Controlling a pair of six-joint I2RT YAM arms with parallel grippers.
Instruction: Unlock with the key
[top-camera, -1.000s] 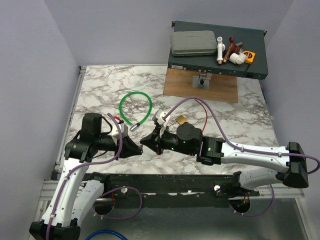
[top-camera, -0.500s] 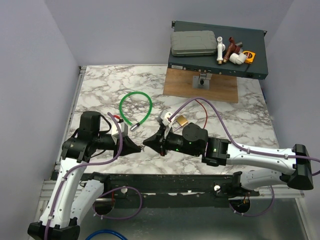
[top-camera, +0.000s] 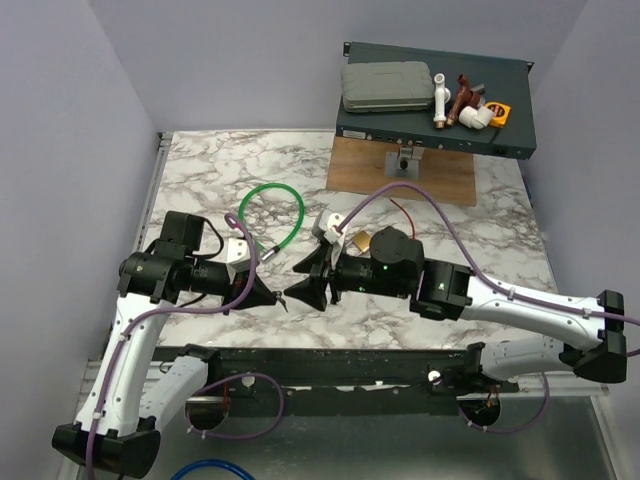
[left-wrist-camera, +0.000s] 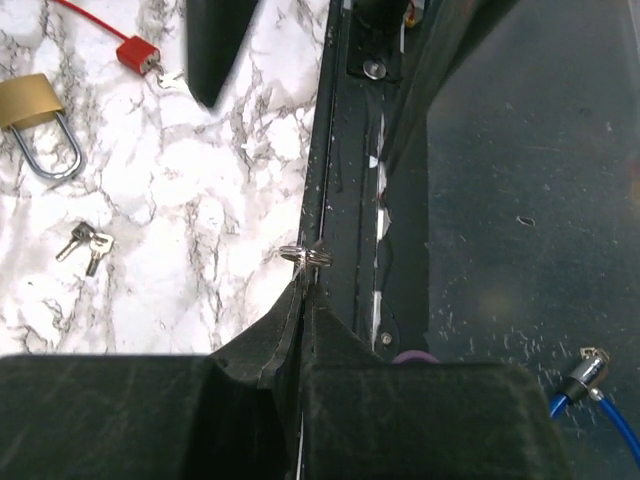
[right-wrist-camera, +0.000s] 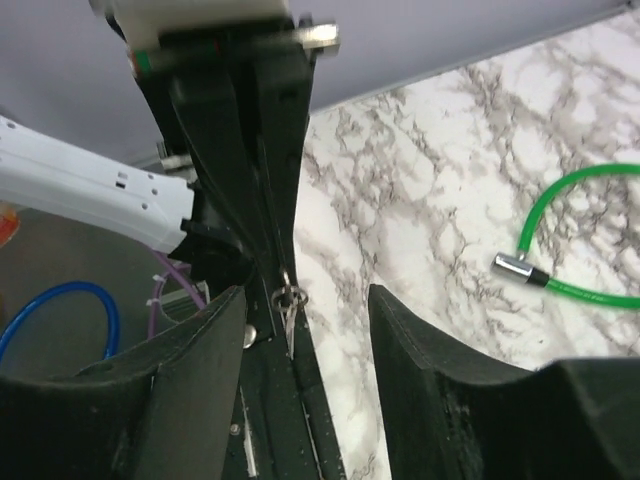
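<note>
Your left pincer (left-wrist-camera: 306, 276) clenches a small ringed key (left-wrist-camera: 305, 256); your right pincer (right-wrist-camera: 300, 297) stands released just beside it. A brass padlock (left-wrist-camera: 35, 105) and 2 loose keys (left-wrist-camera: 85, 245) lie apart.

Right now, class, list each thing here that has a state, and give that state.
left gripper: shut on the key ring
right gripper: open, empty
padlock: flat on the table, shackle looks shut
red cable lock: lying on the table, key at its end
green cable loop: lying loose on the table

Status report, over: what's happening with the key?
Left end effector shut on small metal ring; right open. Red cable lock with key at its end lies near padlock. Spare keys nearby.
</note>
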